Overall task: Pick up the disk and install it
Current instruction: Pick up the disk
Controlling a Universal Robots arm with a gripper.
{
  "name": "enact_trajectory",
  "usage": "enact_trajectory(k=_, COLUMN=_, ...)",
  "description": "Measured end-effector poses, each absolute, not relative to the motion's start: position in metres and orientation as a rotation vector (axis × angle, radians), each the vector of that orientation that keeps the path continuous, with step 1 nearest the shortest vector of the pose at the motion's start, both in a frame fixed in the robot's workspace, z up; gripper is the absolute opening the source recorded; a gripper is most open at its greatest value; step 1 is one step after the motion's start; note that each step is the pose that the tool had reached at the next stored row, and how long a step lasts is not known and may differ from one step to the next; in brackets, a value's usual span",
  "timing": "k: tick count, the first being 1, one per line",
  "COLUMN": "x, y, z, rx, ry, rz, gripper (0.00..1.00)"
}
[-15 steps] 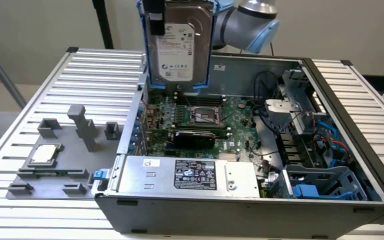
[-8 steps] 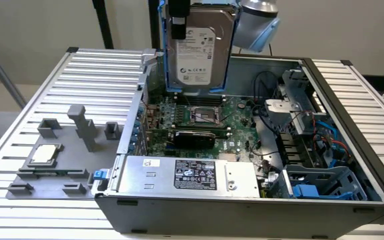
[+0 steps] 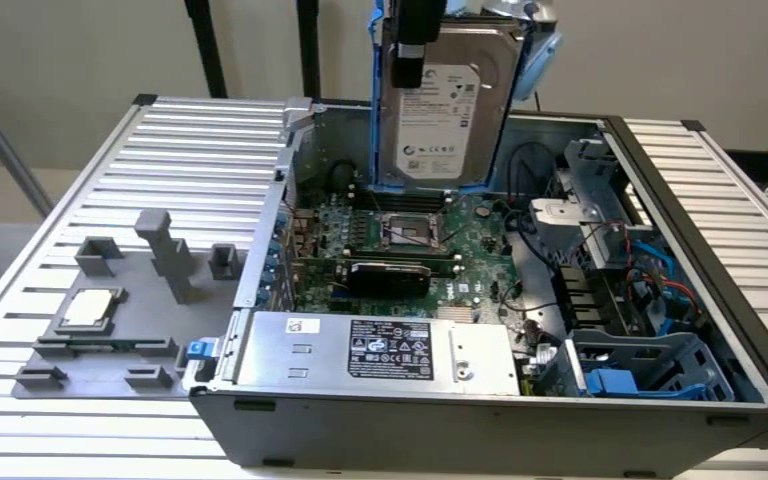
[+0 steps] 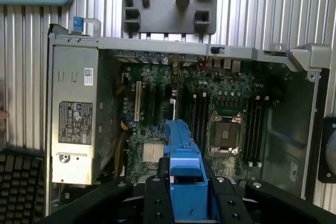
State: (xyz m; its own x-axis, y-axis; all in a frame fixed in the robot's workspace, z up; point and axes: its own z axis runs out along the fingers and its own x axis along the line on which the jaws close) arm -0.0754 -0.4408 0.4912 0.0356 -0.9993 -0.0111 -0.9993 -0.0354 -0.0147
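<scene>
Hanging upright over the open computer case (image 3: 491, 435), your disk (image 3: 444, 115) sits clamped between the jaws; they pinch its flat faces.

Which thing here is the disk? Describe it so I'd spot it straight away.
Start at the open computer case on the slatted table. Held upright above it by the gripper is the disk: a silver-grey slab with a white label and blue side rails, unlike the silver box with a black label lying inside the case.
</scene>
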Motion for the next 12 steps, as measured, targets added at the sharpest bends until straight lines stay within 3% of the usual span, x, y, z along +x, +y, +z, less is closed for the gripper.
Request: enact_trajectory(k=12, x=-0.022, y=-0.464, z=0.490, rx=-2.248, ry=2.169, rz=-0.004, gripper=0.00)
